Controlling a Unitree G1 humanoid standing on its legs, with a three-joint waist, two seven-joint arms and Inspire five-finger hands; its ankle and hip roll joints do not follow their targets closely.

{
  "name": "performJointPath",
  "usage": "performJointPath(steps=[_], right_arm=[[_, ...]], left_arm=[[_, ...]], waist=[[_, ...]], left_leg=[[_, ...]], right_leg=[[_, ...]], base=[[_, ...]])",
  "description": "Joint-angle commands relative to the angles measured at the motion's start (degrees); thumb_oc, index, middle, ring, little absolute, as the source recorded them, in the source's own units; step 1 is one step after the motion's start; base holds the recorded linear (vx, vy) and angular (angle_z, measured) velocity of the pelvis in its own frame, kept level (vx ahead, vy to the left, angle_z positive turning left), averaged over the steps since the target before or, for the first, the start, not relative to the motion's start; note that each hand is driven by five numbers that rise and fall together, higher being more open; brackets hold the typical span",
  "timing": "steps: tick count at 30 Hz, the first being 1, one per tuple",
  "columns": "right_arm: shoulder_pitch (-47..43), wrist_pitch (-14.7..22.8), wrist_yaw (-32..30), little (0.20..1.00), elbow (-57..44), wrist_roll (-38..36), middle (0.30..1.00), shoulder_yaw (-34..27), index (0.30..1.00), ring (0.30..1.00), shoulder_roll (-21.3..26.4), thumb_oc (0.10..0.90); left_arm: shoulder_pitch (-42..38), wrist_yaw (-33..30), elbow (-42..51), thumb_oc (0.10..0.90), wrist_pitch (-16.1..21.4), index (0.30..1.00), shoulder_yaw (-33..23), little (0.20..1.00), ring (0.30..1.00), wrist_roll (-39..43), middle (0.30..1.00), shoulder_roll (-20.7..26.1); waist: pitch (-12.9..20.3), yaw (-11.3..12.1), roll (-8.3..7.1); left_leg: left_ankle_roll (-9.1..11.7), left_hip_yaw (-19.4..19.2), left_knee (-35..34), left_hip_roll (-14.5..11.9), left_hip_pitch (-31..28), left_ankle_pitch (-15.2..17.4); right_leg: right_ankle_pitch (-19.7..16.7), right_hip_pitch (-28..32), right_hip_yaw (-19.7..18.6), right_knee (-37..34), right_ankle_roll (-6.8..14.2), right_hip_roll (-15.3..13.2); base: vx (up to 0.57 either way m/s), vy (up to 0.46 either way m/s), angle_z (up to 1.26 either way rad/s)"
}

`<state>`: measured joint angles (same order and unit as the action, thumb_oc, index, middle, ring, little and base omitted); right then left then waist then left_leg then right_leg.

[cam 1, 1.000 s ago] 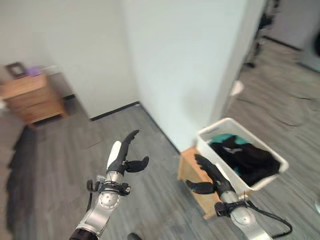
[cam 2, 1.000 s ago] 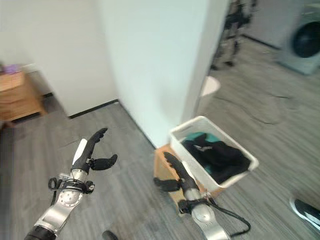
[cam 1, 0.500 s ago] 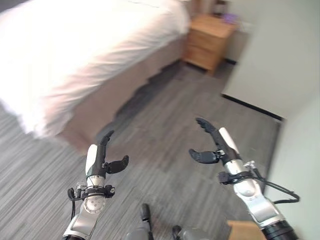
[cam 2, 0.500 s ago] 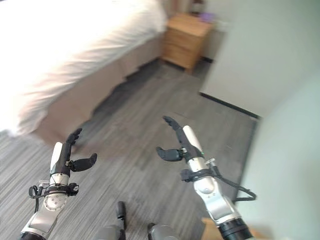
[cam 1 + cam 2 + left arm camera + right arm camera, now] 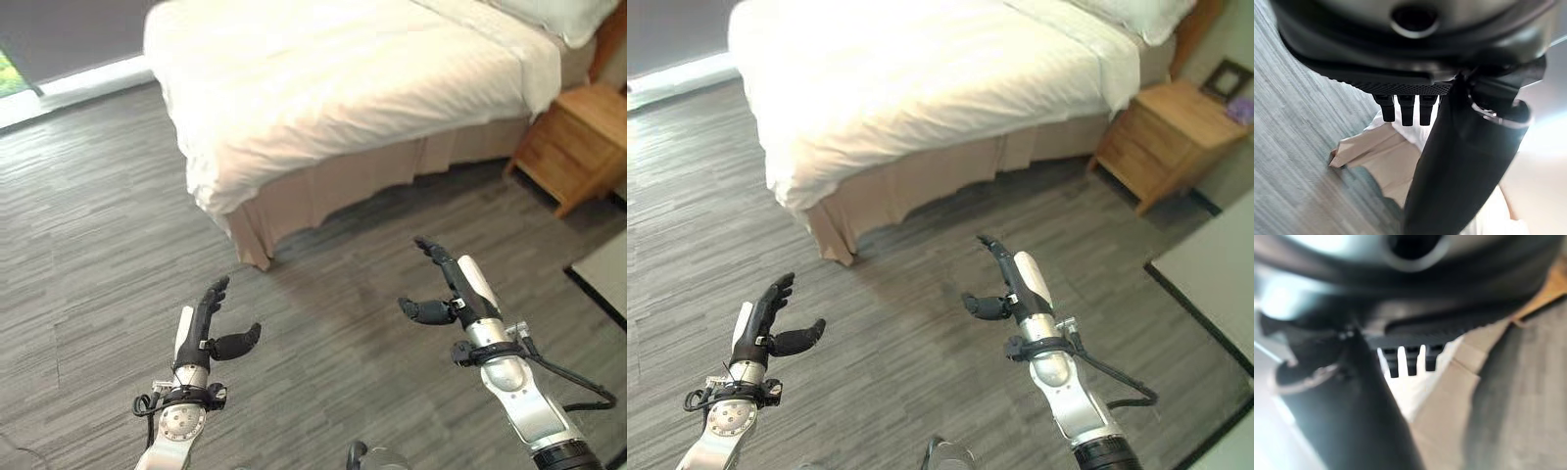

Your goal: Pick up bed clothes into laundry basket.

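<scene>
The bed [image 5: 343,108] lies ahead of both hands, its long axis running away toward the far right. A white cover [image 5: 323,69] is spread over it and hangs past its near corner. The left hand is somewhat nearer the bed's near side than the right hand. Both are empty, fingers loosely extended, well short of the cover.

The bed [image 5: 343,88] stands at the far side of the floor [image 5: 98,235], its near corner pointing toward the middle of the scene. A pillow [image 5: 558,15] lies on its far right end. A nightstand [image 5: 573,147] stands just right of the bed. Nearer, the left hand [image 5: 201,328] and right hand [image 5: 456,294] hang above the floor, well apart.
</scene>
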<state>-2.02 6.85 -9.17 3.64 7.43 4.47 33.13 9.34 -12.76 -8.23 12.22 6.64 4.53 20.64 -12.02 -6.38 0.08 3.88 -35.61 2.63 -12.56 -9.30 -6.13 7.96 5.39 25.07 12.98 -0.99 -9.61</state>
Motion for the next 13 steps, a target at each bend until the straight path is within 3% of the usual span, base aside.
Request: performJointPath(steps=[1, 5, 6, 8, 11, 13], right_arm=[[-1.5, 5.0, -1.5, 0.9, -3.1, -1.1, 0.9, -0.9, 0.9, 0.9, -1.7, 0.8], [-0.8, 4.7, -1.5, 0.9, -2.5, -2.1, 0.9, -1.6, 0.9, 0.9, -3.8, 0.8], [-0.7, 4.7, -1.9, 0.9, -2.5, -2.3, 0.9, -1.7, 0.9, 0.9, -5.5, 0.8], [0.1, 4.8, -2.4, 0.9, -3.1, -2.4, 0.9, -1.6, 0.9, 0.9, -6.7, 0.8], [0.5, 4.7, -2.1, 0.9, -3.7, -2.1, 0.9, -1.3, 0.9, 0.9, -7.4, 0.8], [0.2, 4.4, -2.0, 0.9, -3.5, -1.4, 0.9, -0.8, 0.9, 0.9, -7.4, 0.8]], left_arm=[[-2.4, 1.1, 9.2, 0.8, 4.5, 0.9, -4.2, 0.9, 0.9, 1.2, 0.9, 6.3], [-5.2, 1.8, 10.0, 0.8, 4.5, 0.9, -3.3, 0.9, 0.9, 1.0, 0.9, 8.6], [-6.1, 1.7, 10.6, 0.8, 4.4, 0.9, -3.0, 0.9, 0.9, 0.7, 0.9, 9.7], [-7.0, 1.9, 11.0, 0.8, 4.1, 0.9, -2.7, 0.9, 0.9, 1.2, 0.9, 9.8], [-6.2, 3.0, 11.1, 0.8, 4.1, 0.9, -3.2, 0.9, 0.9, 1.8, 0.9, 9.7], [-5.2, 3.8, 10.5, 0.8, 4.1, 0.9, -3.7, 0.9, 0.9, 2.9, 0.9, 8.5]], waist=[[6.8, -0.2, -2.81], [5.7, -2.5, -4.23], [5.2, -3.6, -4.43], [4.9, -4.0, -4.42], [5.7, -3.5, -4.64], [7.2, -3.0, -4.92]], left_leg=[[4.3, 5.2, -4.1, -2.8, -0.7, 4.4], [3.1, 6.3, -6.9, -0.9, -0.9, 4.6], [2.3, 7.0, -7.4, -0.3, -0.1, 4.5], [1.7, 8.8, -7.3, 0.4, 0.8, 5.1], [1.2, 9.1, -7.3, 1.4, 1.1, 5.2], [1.1, 7.8, -7.3, 1.8, 0.4, 5.1]], right_leg=[[-7.6, -0.1, 2.4, -8.4, 8.1, -3.5], [-9.8, -6.2, -1.0, -0.2, 10.9, -4.4], [-9.9, -9.5, -6.4, 2.5, 12.4, -2.9], [-6.9, -9.3, -11.4, 0.2, 12.2, -0.7], [-6.7, -6.8, -11.2, -3.3, 10.8, -1.2], [-7.7, -4.1, -10.3, -7.2, 10.8, -2.3]], base=[[-0.02, 0.239, 1.33], [-0.08, 0.11, 0.96], [-0.11, 0.125, 0.79], [-0.1, 0.122, 0.44], [0.0, 0.047, 0.81], [0.04, -0.04, -0.35]])
